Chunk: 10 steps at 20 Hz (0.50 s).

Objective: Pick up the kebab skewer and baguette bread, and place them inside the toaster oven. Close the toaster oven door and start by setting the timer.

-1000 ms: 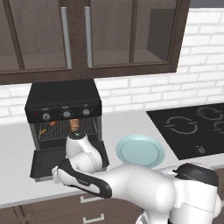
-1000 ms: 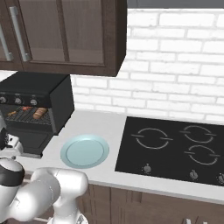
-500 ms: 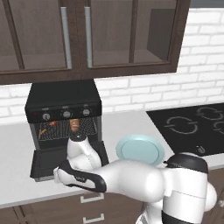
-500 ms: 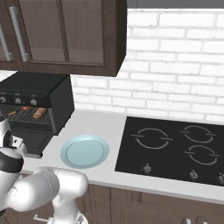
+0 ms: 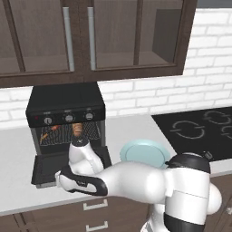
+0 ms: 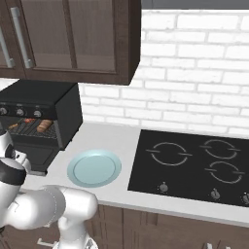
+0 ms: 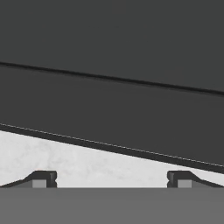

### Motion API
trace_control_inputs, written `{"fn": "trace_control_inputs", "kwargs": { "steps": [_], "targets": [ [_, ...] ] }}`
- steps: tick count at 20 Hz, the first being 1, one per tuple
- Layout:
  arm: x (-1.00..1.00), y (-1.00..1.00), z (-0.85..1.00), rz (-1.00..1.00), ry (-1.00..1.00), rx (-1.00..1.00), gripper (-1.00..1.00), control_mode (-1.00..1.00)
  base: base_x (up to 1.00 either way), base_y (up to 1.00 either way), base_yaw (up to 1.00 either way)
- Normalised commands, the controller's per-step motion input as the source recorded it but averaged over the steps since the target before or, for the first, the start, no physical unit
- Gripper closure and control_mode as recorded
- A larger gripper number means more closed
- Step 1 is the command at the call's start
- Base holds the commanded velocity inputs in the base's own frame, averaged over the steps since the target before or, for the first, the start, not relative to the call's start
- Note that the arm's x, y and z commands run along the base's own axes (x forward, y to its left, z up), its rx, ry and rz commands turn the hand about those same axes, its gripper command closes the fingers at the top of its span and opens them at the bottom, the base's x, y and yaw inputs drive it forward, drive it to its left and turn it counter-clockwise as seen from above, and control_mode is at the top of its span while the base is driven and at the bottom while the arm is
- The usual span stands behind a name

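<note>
Kebab skewer (image 5: 49,132) and baguette bread (image 5: 77,129) sit on the rack inside the toaster oven (image 5: 65,108), toaster oven door (image 5: 50,166) dropped flat over the counter (image 5: 131,131), hand (image 7: 112,179) spread wide and empty at its front edge, probably to lift it shut.

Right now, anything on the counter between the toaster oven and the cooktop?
One thing: a pale blue plate sits on the counter between the toaster oven and the cooktop, seen in the right base view.

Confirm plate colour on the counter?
Pale blue-green plate, lighter toward the centre, beside the open oven. It shows best in the right base view.
</note>
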Motion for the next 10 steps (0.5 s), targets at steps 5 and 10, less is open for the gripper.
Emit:
{"fn": "trace_control_inputs", "kwargs": {
  "steps": [5,10],
  "targets": [
    [0.25,-0.14,0.01,0.00,-0.09,0.00,-1.00,-1.00,0.00,0.00,0.00],
    [0.43,-0.31,0.20,0.00,-0.18,0.00,-1.00,-1.00,0.00,0.00,0.00]
  ]
}}
